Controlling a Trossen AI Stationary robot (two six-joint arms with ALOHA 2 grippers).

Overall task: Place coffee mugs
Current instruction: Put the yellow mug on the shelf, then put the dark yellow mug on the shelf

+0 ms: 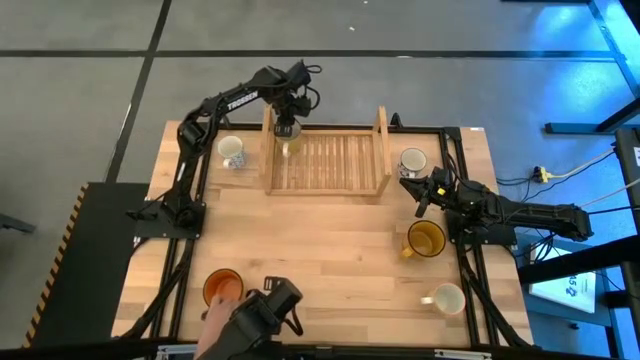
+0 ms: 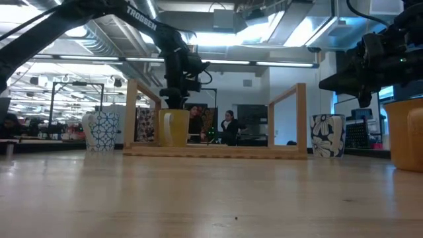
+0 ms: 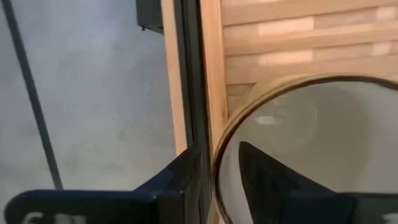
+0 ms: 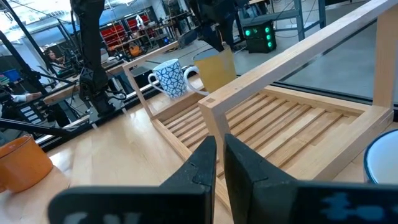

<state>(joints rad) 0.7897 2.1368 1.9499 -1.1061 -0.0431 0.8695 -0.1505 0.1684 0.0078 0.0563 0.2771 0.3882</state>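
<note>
A yellow mug (image 1: 290, 148) (image 2: 173, 127) stands in the far left corner of the slatted wooden rack (image 1: 335, 165) (image 2: 218, 151), and my left gripper (image 1: 287, 128) (image 3: 214, 155) is opening on it from above. My right gripper (image 1: 418, 200) (image 4: 220, 146) is shut and hovers near the rack's right side, touching nothing. A blue-patterned white mug (image 1: 232, 152) stands left of the rack. A patterned white mug (image 1: 412, 160) stands right of it. On the table's near half stand an amber mug (image 1: 426, 240), a white mug (image 1: 447, 298) and an orange mug (image 1: 222, 287). My left gripper is letting go of the yellow mug's rim (image 3: 217, 171), on the side toward the rack's far edge. One finger (image 3: 267, 174) is inside the mug and the other (image 3: 183, 171) outside. The fingers come from above, pointing down. The mug stands upright, its base seemingly on the rack's slats.
The rack's tall left post (image 3: 211, 74) stands close beside the yellow mug. The rack's other slats lie bare (image 4: 280, 124). A person's hand (image 1: 212, 328) shows at the table's near edge beside the orange mug. The table's middle (image 1: 320, 240) is bare wood.
</note>
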